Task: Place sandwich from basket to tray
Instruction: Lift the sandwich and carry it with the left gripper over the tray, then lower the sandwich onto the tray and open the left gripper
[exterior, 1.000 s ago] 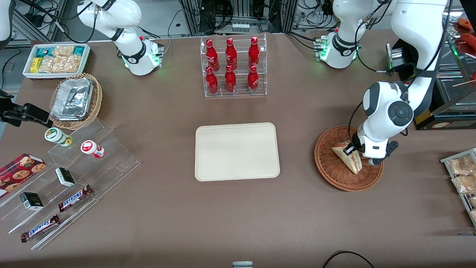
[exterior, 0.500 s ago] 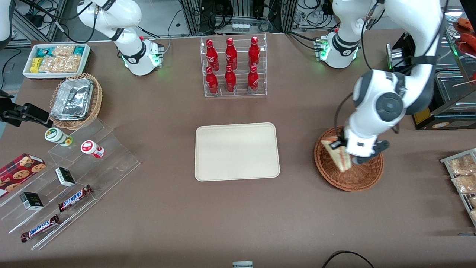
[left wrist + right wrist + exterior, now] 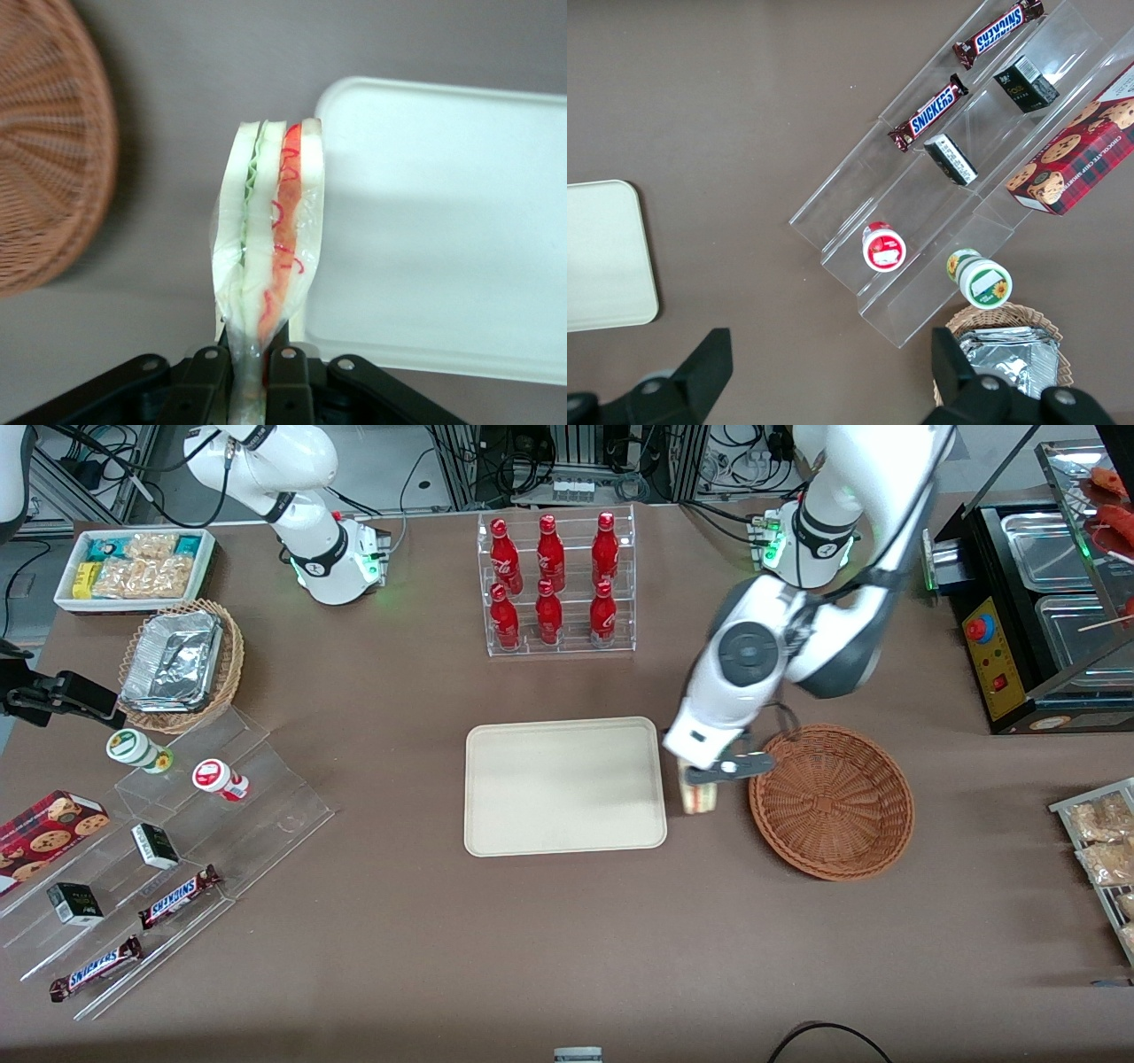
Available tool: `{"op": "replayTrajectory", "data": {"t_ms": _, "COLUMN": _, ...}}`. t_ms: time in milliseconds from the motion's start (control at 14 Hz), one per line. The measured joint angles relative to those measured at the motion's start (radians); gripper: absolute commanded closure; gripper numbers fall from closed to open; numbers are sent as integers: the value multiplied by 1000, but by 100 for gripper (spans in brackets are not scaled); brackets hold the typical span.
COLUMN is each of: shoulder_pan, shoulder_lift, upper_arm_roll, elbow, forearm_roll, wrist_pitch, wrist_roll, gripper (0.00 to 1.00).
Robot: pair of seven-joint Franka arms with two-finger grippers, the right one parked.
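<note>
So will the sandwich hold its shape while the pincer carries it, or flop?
Probably soft: the pincer pinches the sandwich at one end and its wrap bulges there. It stands out unsupported without drooping, so it seems light and fairly stiff. The glossy film may be slippery. It hangs between basket and tray.

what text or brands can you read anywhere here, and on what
"SNICKERS": two bars on the clear stepped rack.
"CHOCOLATE CHIP COOKIES": red cookie box.
Coca-Cola-style script on the red bottles: too small to read.
Small black boxes, two cup lids, snack packets: unreadable.
No text on the sandwich in the gripper, tray or basket.
</note>
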Motion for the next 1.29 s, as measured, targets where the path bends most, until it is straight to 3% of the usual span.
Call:
{"op": "replayTrajectory", "data": {"t_ms": 571, "shoulder_pan": -189, "shoulder_lift": 304, "upper_arm_roll": 0, "elbow": 333, "forearm_roll": -5, "wrist_pitch": 3, "wrist_roll": -195, "gripper": 100}}
{"op": "replayTrajectory", "data": {"t_ms": 857, "shoulder_pan": -236, "shoulder_lift": 441, "upper_arm_roll": 0, "elbow": 490, "forearm_roll": -8, "wrist_pitch": 4, "wrist_roll": -265, "gripper": 100}}
{"op": "replayTrajectory", "data": {"t_ms": 929, "shoulder_pan": -240, "shoulder_lift": 461, "upper_arm_roll": 0, "elbow": 510, "forearm_roll": -8, "wrist_pitch": 5, "wrist_roll": -269, "gripper": 55}}
{"op": "replayTrajectory", "data": {"t_ms": 1000, "shoulder_pan": -241, "shoulder_lift": 473, "upper_arm_roll": 0, "elbow": 523, "forearm_roll": -8, "wrist_pitch": 8, "wrist_roll": -271, "gripper": 1}}
{"op": "replayTrajectory", "data": {"t_ms": 1286, "shoulder_pan": -241, "shoulder_lift": 479, "upper_arm_roll": 0, "elbow": 551, "forearm_roll": -8, "wrist_pitch": 10, "wrist_roll": -271, "gripper": 0}}
